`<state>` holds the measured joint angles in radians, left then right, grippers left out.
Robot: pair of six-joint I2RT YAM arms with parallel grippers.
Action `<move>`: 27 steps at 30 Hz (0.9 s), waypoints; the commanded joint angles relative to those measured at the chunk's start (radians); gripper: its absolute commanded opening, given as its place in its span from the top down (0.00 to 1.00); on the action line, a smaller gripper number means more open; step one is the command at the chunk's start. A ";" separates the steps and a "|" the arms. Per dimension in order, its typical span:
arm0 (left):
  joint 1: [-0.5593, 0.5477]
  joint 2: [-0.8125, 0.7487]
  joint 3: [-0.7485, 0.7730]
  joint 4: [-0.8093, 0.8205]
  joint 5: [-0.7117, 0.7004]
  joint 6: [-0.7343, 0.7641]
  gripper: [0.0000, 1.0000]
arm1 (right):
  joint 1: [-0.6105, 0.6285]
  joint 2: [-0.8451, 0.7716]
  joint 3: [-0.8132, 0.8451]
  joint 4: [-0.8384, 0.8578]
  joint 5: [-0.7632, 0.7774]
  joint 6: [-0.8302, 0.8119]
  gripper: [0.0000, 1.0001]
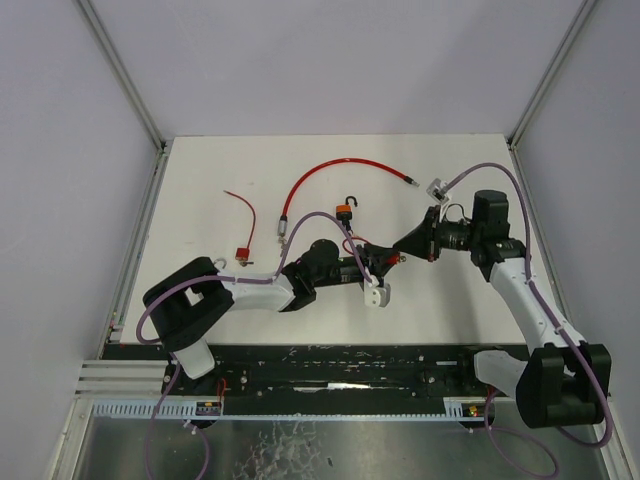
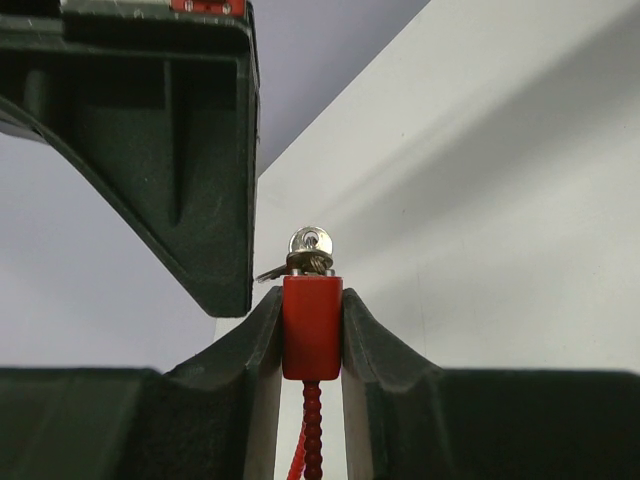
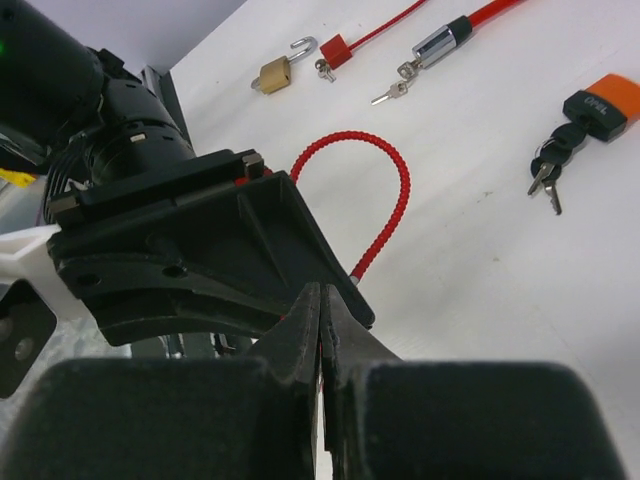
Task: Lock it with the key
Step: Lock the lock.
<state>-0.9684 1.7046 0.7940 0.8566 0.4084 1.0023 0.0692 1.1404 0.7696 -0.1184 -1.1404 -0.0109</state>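
While hanging over the worktop (image 1: 460, 300), clamping the red lock (image 2: 312, 330) by its sides between the left fingers (image 2: 245, 385), beaded cable (image 3: 404, 185) looping out from it. Showing a round-headed key in the top of the lock, a sliver of metal peeking at its left. Pressing the right fingers (image 3: 298, 335) fully together, tips right up against the left arm's fingers beside the lock; not possible to tell whether a key is pinched between them. Lying well apart on the worktop: brass padlock (image 3: 272, 75), small red lock (image 3: 335, 50), loose keys (image 3: 395, 92), orange padlock (image 3: 600, 105) with key bunch (image 3: 548, 170), long red cable (image 1: 345, 160).
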 commanded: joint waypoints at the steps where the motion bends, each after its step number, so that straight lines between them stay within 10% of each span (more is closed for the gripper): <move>1: -0.004 -0.009 -0.006 0.069 -0.026 0.000 1.00 | -0.012 -0.070 0.058 -0.078 0.001 -0.147 0.99; 10: -0.003 -0.020 -0.026 0.101 -0.014 -0.010 1.00 | -0.039 -0.181 0.047 -0.256 0.098 -0.448 0.90; 27: 0.032 -0.041 -0.049 0.167 0.069 -0.114 1.00 | -0.087 -0.252 0.092 -0.302 0.002 -0.475 0.59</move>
<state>-0.9520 1.7042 0.7586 0.8860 0.4274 0.9455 -0.0078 0.9165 0.8165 -0.4324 -1.0702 -0.4568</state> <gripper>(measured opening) 0.218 0.385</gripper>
